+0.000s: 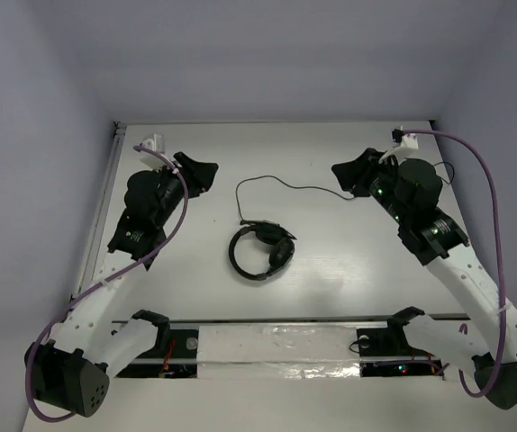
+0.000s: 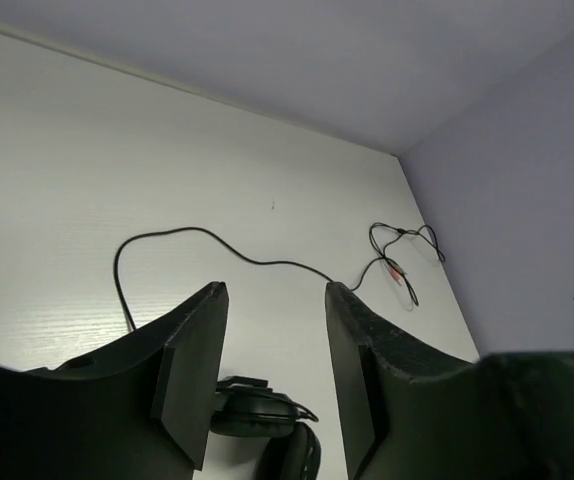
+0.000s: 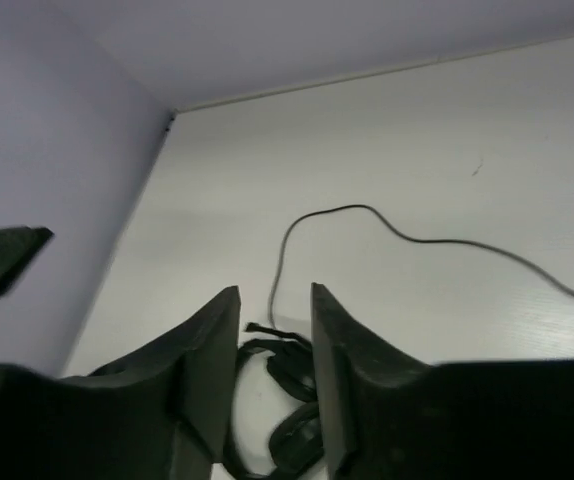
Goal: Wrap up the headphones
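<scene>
Near the middle of the white surface [image 1: 195, 283], somewhat closer to its near edge than its far edge, lies one pair of black headphones [image 1: 278, 256]. The round headband sits toward the left and the two earcups are together on the right. Bare surface surrounds them on every side, and they lie well apart from both the left and right edges.

One thin black cable [image 1: 294, 186] leaves the headphones toward the far edge. It bends in a loop and then runs across toward the right edge. The left wrist view shows it ending in a small tangle [image 2: 402, 250] that lies flat near the right wall.

Two arms stand over the surface, one on each side. The left fingers [image 1: 197, 171] hover toward the far left corner, well apart from the headphones. They stand apart with nothing between them, and the headphones [image 2: 257, 410] show low in the gap. The right fingers [image 1: 349, 175] hang toward the far right, just beside the cable's far run. They too are apart and hold nothing, with the headphones [image 3: 289, 372] and cable [image 3: 367, 212] visible beyond them.

A metal rail [image 1: 105, 202] lines the left edge, and a taped strip [image 1: 285, 346] runs along the near edge. Walls close the far, left and right sides. Two purple robot cables trail the arms, one on the left [image 1: 184, 202] and one on the right [image 1: 493, 198].
</scene>
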You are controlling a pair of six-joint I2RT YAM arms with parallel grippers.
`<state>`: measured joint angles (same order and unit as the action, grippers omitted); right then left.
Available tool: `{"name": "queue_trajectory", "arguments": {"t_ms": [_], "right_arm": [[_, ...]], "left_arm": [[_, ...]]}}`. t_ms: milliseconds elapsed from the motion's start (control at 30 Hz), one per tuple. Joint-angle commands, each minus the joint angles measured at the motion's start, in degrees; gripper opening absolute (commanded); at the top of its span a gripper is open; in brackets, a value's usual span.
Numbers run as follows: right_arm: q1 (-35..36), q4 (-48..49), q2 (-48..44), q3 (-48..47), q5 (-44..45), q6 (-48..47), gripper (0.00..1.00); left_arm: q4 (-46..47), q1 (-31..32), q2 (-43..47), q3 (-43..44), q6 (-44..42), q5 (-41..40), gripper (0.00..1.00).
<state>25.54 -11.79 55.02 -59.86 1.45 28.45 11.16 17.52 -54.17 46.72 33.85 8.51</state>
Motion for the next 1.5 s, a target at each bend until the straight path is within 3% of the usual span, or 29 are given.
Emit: {"name": "queue_trajectory", "arguments": {"t_ms": [0,67,167,200,267,333,367,467,767,867,900,1000,1100,1367,1467], "right_arm": [[0.92,0.46,-0.71,-0.79,2.41,-1.46,0.36],[1.44,0.10,-1.32,-0.96,2.50,-1.46,0.00],[1.96,-0.34,-1.68,-1.23,1.80,-1.81,0.00],[2.49,-0.69,-1.50,-1.58,1.71,-1.82,0.00],[3.02,-0.86,-1.06,-1.84,1.62,-2.25,0.00],[3.55,-0.69,-0.80,-1.76,1.10,-2.52,0.00],[3.55,-0.43,-0.80,-1.58,0.75,-2.69,0.00],[4.16,-0.77,-0.80,-1.58,-0.31,-3.57,0.00],[5.74,-1.39,-0.53,-1.14,-0.48,-3.31,0.00],[6.45,-1.65,-0.71,-1.14,-0.75,-3.40,0.12],[6.97,-2.00,-0.80,-1.14,-0.66,-3.48,0.25],[6.98,-2.01,-0.80,-1.05,-1.01,-3.66,0.45],[7.51,-1.74,-0.71,-1.05,-1.01,-3.57,0.49],[8.56,-1.74,-1.06,-0.88,-1.01,-3.66,0.48],[8.56,-1.48,-1.23,-0.79,-1.01,-3.57,0.47]], "left_arm": [[0.89,-0.03,0.56,0.39,-0.71,-2.62,0.41],[-0.17,-0.03,1.61,-0.57,-0.19,-3.32,0.40],[-2.09,1.02,3.81,-3.65,0.52,-6.92,0.19],[-3.24,1.81,4.07,-3.91,0.43,-8.41,0.07],[-7.10,7.24,3.81,-4.09,0.34,-16.46,0.00],[-11.13,12.43,2.24,-2.79,0.61,-23.07,0.00],[-14.20,16.98,1.27,-1.90,0.87,-30.76,0.00],[-24.67,21.49,-3.47,1.35,3.94,-42.40,0.00],[-34.79,34.51,-13.05,0.21,20.62,-48.32,0.00],[-38.49,36.62,-14.73,0.04,24.76,-48.50,0.17],[-38.84,36.62,-14.56,-0.57,26.87,-48.16,0.21],[-38.58,37.24,-13.50,-4.08,29.77,-44.82,0.40],[-36.57,38.64,-14.47,-7.34,30.84,-42.09,0.47],[-32.61,38.64,-22.64,-7.61,30.14,-42.69,0.42],[-30.50,38.64,-25.27,-6.56,28.48,-43.75,0.34]]}}
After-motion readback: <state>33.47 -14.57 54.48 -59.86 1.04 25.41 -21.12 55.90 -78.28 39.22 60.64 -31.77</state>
